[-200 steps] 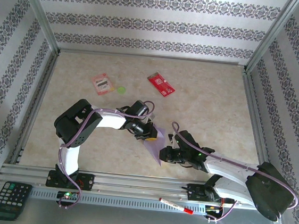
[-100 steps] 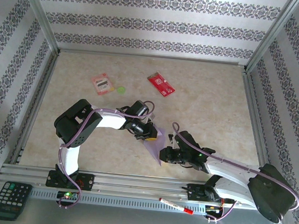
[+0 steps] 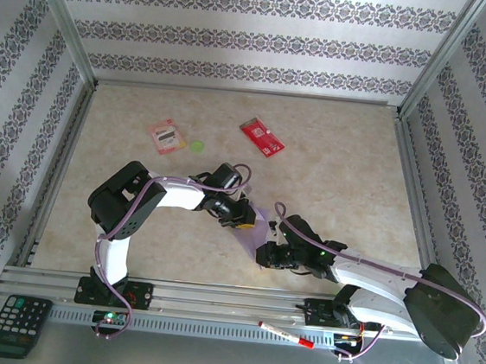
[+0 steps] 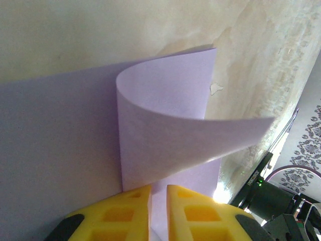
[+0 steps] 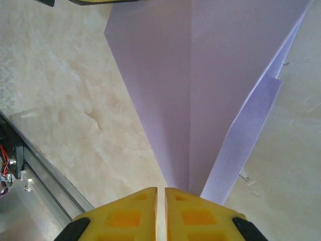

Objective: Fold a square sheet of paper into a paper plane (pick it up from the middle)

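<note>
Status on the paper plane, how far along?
Done: the paper is already a long point with a centre crease. In hand: the left gripper and right gripper each pinch an end, jaws nearly shut. Left: one flap curls up unflattened, so it likely needs pressing down.

Left gripper (image 4: 158,191): yellow fingers pinched near-together on the edge of the paper plane (image 4: 160,88). Just beyond the gripper, one lilac flap curls up over the flat layer.
</note>
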`<state>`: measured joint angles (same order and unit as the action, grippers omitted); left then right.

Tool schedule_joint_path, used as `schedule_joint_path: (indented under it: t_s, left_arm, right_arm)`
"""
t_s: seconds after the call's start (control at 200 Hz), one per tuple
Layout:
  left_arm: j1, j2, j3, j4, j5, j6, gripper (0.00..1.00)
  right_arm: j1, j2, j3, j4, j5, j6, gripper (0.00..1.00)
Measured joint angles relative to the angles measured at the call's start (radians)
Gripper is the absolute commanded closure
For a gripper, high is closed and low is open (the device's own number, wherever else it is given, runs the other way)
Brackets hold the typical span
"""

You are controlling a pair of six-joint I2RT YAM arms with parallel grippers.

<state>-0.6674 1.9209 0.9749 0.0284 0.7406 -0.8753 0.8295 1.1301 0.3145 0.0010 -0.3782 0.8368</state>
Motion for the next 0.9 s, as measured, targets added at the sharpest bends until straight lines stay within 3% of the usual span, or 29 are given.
schedule_joint_path:
  t_s: [0.899]
  left_arm:
    - [0.0, 0.0, 0.0, 0.0, 0.0, 0.003, 0.84]
  right_arm:
    - [-0.016, 0.058, -0.025, 0.032, 0.001, -0.006, 0.91]
